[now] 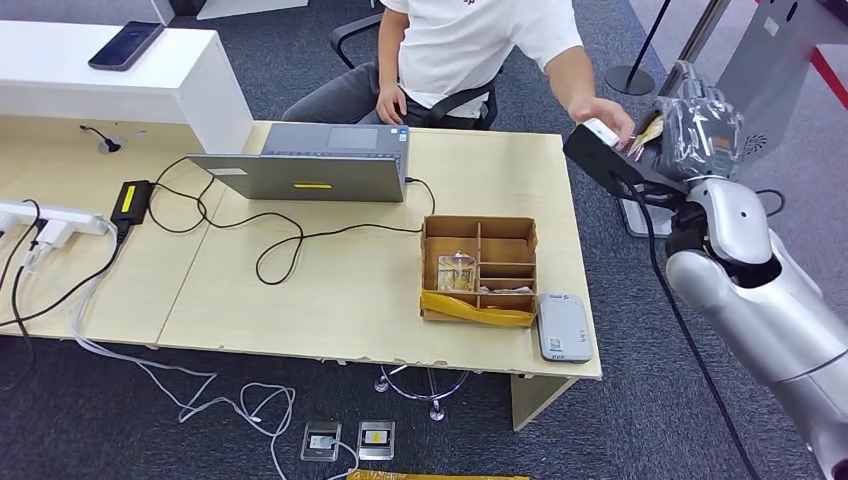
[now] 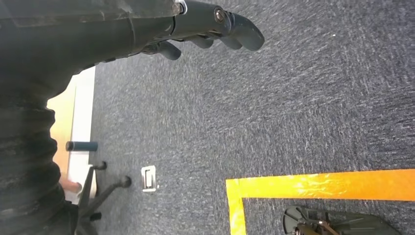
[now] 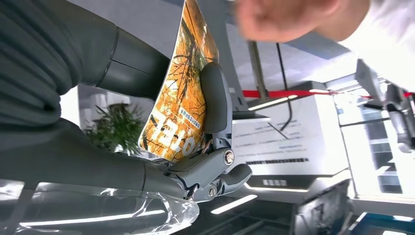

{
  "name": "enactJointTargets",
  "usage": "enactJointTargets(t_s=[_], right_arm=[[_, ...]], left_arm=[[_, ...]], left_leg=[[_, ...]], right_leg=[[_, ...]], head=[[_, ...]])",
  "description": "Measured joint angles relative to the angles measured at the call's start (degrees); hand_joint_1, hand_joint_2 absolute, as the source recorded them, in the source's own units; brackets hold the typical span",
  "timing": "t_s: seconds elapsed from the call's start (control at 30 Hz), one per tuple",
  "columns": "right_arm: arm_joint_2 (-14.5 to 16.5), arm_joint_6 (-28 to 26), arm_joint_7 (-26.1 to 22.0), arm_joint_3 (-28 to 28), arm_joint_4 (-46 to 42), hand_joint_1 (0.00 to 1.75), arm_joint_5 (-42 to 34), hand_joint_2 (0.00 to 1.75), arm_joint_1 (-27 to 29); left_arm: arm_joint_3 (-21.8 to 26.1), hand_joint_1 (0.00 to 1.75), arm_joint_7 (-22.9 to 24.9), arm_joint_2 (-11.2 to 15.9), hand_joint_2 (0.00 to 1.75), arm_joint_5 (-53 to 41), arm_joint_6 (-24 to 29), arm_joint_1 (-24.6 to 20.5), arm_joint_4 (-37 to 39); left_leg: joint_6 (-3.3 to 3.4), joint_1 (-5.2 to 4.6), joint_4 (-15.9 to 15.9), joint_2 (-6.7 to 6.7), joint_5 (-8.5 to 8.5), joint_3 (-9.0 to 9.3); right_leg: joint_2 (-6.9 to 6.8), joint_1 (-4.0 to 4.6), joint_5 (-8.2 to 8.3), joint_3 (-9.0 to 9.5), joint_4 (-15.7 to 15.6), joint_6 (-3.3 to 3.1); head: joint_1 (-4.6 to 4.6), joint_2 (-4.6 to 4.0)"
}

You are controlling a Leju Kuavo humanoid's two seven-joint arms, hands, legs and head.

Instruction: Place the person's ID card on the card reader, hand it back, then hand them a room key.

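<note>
right hand [image 3: 147, 142] | room key [image 3: 181, 93] pinched between thumb and fingers [image 3: 215, 103]

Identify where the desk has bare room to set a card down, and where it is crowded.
Free: the wide patch of desk between the laptop, the looping black cable and the near edge, and the far right corner beyond the cardboard organizer. Crowded: the left end, with the power strip and cords, and the near right corner, holding the card reader.

Desk [image 1: 330, 300] – pale matt wood; divider box [image 1: 478, 268] – brown cardboard; room key [image 3: 181, 93] – glossy printed card.
</note>
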Motion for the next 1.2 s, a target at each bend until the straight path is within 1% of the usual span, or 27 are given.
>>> enactJointTargets(t_s=[0.17,0.3,0.5,0.53,0.57,0.63,0.7,0.73,0.83,0.87,1.07,1.2], right_arm=[[5.29,-0.07,-2.68,3.42,6.39,1.75,-2.75,1.75,-3.14],[8.91,0.08,-3.34,5.98,11.55,1.75,-2.82,1.75,-4.72],[12.47,-0.18,-3.98,8.35,16.91,1.75,-2.59,1.75,-5.71],[12.92,-0.24,-4.08,8.65,17.75,1.72,-2.55,1.75,-5.94],[13.27,-0.3,-4.2,8.95,18.51,1.67,-2.51,1.75,-6.16],[13.84,-0.55,-4.43,9.52,19.79,1.4,-2.5,1.75,-6.5],[14.29,-1.11,-4.81,10.05,20.99,1.22,-2.76,1.75,-6.76],[14.51,-1.45,-5.05,10.29,21.65,1.09,-2.97,1.75,-6.91],[15.09,-2.09,-5.48,10.99,23.6,0.17,-3.36,1.75,-7.31],[15.21,-2.18,-5.51,11.23,24.06,0.0,-3.39,1.75,-7.36],[15.91,-4.06,-6.11,12.29,26.06,0.0,-4.23,1.75,-7.42],[15.93,-8.23,-7.72,12.22,26.19,0.0,-7.61,1.75,-7.25]], left_arm=[[-0.24,0.0,0.62,-0.01,1.75,-0.81,0.36,-0.19,-0.03],[-0.64,0.0,0.96,0.0,1.75,-1.1,0.38,-0.21,-0.26],[-1.07,0.0,1.69,0.01,1.75,-1.11,0.28,-0.2,-0.39],[-1.08,0.0,1.75,0.01,1.75,-1.08,0.26,-0.19,-0.42],[-1.08,0.0,1.77,0.02,1.75,-0.99,0.25,-0.18,-0.44],[-1.08,0.0,1.78,0.02,1.75,-0.81,0.22,-0.16,-0.46],[-1.08,0.0,1.78,0.01,1.75,-0.7,0.19,-0.15,-0.46],[-1.08,0.0,1.78,0.01,1.75,-0.68,0.16,-0.14,-0.47],[-1.08,0.0,1.78,0.02,1.75,-0.66,0.07,-0.14,-0.48],[-1.08,0.0,1.78,0.01,1.75,-0.66,0.05,-0.13,-0.48],[-1.08,0.0,1.78,-0.01,1.75,-0.62,0.04,-0.1,-0.48],[-1.07,0.0,1.77,-0.01,1.75,-0.35,0.1,-0.09,-0.48]], left_leg=[[0.0,0.06,0.0,-0.1,0.02,-0.05],[0.0,0.07,0.0,-0.1,0.02,-0.07],[0.0,0.08,0.0,-0.1,0.02,-0.08],[0.0,0.08,0.0,-0.11,0.02,-0.08],[0.0,0.08,0.01,-0.11,0.02,-0.08],[0.0,0.08,0.01,-0.11,0.02,-0.08],[0.0,0.08,0.01,-0.11,0.02,-0.08],[0.0,0.08,0.01,-0.1,0.02,-0.08],[-0.01,0.08,0.01,-0.08,0.01,-0.07],[-0.01,0.08,0.01,-0.07,0.01,-0.07],[-0.01,0.08,0.01,-0.09,0.01,-0.07],[-0.01,0.08,0.01,-0.07,0.01,-0.06]], right_leg=[[-0.04,0.05,0.0,-0.03,0.0,-0.01],[-0.04,0.07,0.0,-0.06,0.0,-0.01],[-0.04,0.07,0.0,-0.08,-0.01,-0.01],[-0.04,0.07,0.0,-0.08,-0.01,-0.01],[-0.05,0.07,0.0,-0.08,-0.01,-0.01],[-0.05,0.07,0.0,-0.08,-0.01,-0.01],[-0.05,0.07,0.0,-0.09,-0.01,-0.01],[-0.04,0.07,0.0,-0.09,-0.01,-0.01],[-0.03,0.07,0.0,-0.1,-0.01,-0.01],[-0.03,0.07,0.0,-0.1,-0.01,-0.01],[-0.03,0.09,0.0,-0.11,-0.01,-0.01],[-0.01,0.09,0.0,-0.11,-0.01,-0.01]], head=[[-0.01,0.01],[0.0,0.0],[0.0,0.01],[0.01,0.01],[0.0,0.01],[0.0,0.02],[0.01,0.01],[0.01,0.01],[0.01,0.02],[0.0,0.01],[0.0,0.01],[0.01,0.01]])
